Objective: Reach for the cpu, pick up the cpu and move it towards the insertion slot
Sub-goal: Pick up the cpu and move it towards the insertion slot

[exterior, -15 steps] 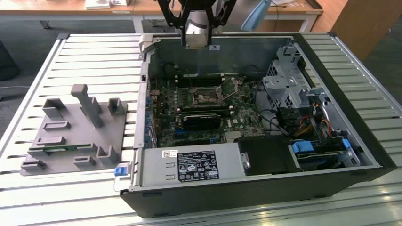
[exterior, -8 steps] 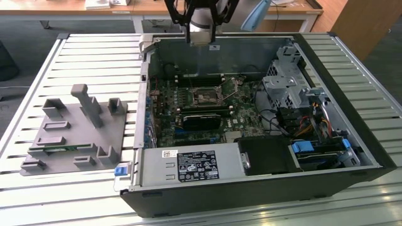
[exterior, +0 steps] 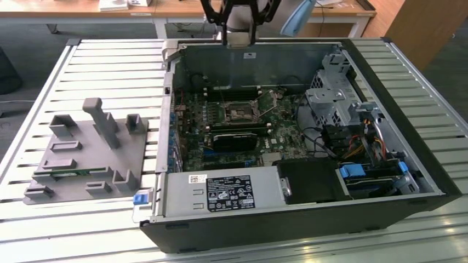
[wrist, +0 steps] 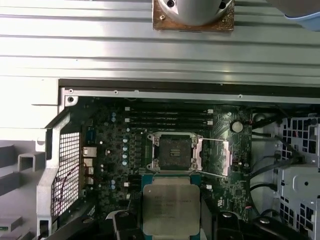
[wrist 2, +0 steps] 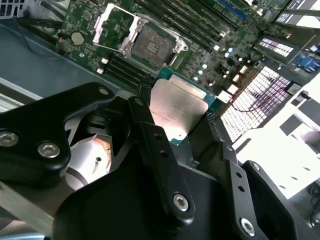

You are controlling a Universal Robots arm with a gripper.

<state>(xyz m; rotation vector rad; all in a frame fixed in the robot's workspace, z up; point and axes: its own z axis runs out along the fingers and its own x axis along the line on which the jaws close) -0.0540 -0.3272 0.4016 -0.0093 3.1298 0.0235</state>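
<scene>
— Pinched between the black fingers (wrist 2: 150, 145) of my hand (wrist: 172, 220) is the cpu (wrist: 171, 209); I have it by two opposite edges, its pale metal top facing up, held in the air over the open computer case (exterior: 395, 93).

— How does it handle?

— Light, stiff and flat, I judge, but fragile: its underside should not be touched or knocked, and the smooth edges could slip, so the edges are the right hold.

— And beyond it?

— Just past the chip lies the insertion slot (wrist: 174, 150) on the green motherboard (wrist: 115, 150), frame open, dark centre bare. Farther off, the slatted tabletop (wrist: 150, 40).
</scene>
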